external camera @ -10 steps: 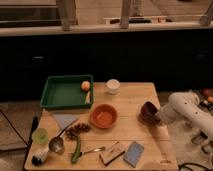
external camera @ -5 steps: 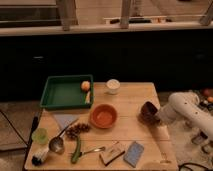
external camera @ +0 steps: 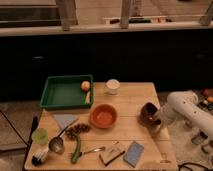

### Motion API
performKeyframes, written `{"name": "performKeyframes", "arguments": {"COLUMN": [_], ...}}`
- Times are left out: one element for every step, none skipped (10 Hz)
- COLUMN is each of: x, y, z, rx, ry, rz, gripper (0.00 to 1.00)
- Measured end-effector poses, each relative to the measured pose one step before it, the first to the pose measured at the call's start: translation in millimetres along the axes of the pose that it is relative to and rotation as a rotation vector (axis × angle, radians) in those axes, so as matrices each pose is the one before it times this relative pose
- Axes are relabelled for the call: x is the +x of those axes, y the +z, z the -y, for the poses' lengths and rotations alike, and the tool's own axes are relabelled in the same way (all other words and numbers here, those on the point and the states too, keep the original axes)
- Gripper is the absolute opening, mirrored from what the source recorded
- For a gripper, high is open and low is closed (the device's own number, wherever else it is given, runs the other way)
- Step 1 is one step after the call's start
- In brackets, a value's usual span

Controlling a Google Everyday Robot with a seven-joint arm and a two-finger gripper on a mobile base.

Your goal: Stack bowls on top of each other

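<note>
The wide shallow orange bowl [external camera: 104,116] sits upright in the middle of the wooden table [external camera: 131,96]. The dark maroon-brown bowl [external camera: 147,113] is at the table's right side, tilted, with its opening facing up and to the back right. My gripper [external camera: 156,118] is at the end of the white arm [external camera: 187,109] that comes in from the right, and it is right against the maroon bowl's right side. The bowl is resting on the table. The two bowls are apart.
A green rectangular tray [external camera: 61,92] with an orange fruit [external camera: 85,85] stands at the back left. A small white cup [external camera: 113,86] is behind the orange bowl. A ladle [external camera: 57,144], green cucumber [external camera: 76,151], green cup [external camera: 39,135], sponge [external camera: 112,153] and blue packet [external camera: 133,153] lie along the front.
</note>
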Motion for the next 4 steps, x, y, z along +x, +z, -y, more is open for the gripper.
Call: {"name": "performKeyframes", "arguments": {"x": [-6.26,-0.32,-0.66,-0.77], "y": [-1.45,-2.22,-1.01,0.05], "z": [5.85,-0.28,3.14,2.24], "rx": [-0.01073,-0.01360,-0.00257,-0.00353], "ry": [-0.01688,-0.01034,-0.00999,-0.00731], "rz": [0.00268,-0.00190,0.00076,0.00148], "gripper": [0.80,0.80,0.80,0.80]}}
